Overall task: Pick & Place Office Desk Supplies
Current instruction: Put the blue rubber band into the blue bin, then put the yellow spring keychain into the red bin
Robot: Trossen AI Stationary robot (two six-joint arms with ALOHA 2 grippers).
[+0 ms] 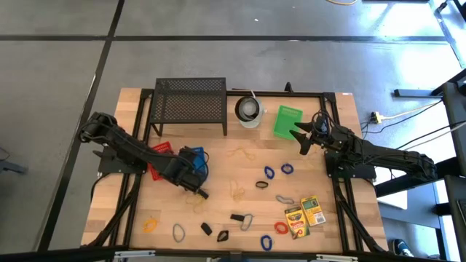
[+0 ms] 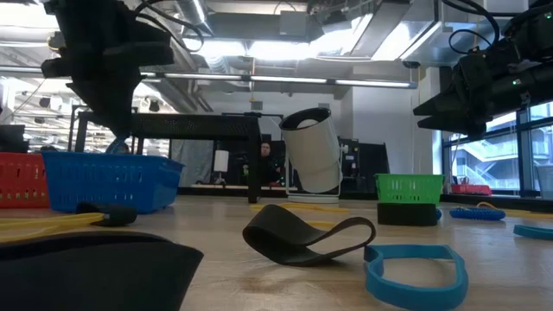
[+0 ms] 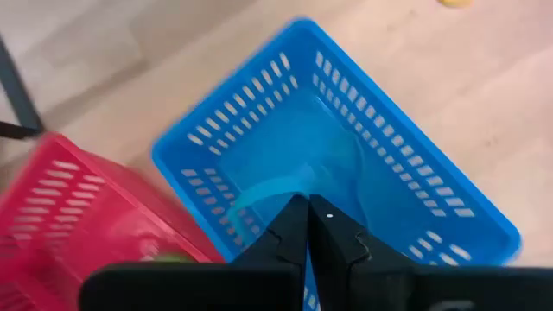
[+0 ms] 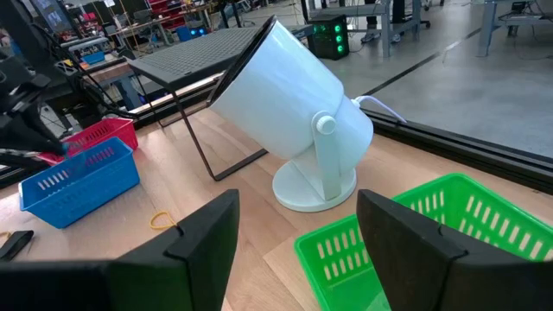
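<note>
A: Left tool [image 1: 195, 169] is over the blue basket [image 1: 196, 156], fingers [image 3: 289, 238] pressed together. There's a blue loop under the tips in the left wrist view; can't tell if it's pinched or already lying in the basket.

B: Right one?

A: Right tool [image 1: 303, 138] is up at 2 o'clock on the table [image 1: 218, 204], just beside the green basket [image 1: 288, 120], fingers spread wide, nothing between them. The white lamp-like thing [image 1: 249, 109] sits at 12, next to the black mesh rack [image 1: 189, 102].

B: And the supplies?

A: Mostly still loose on the table. Blue rubber bands [image 1: 269, 172] near centre-right, yellow rubber bands [image 1: 240, 153] at centre, black binder clips [image 1: 237, 217] toward 6, a grey loop [image 1: 178, 232] at 7, both crayon boxes [image 1: 306, 215] at 5. The red basket [image 1: 160, 156] touches the blue one on its 9 side.

B: Risks?

A: A few, my read only. If the band is stuck on the shut fingers, it could ride back out when the arm lifts. The baskets are light and side by side, so a low pass could shove either one. Over on the right, the lamp is close (head tilted away from the green basket), and a wide swing could clip it. The thin bands lie flat, so a grab could easily slip off them.
</note>
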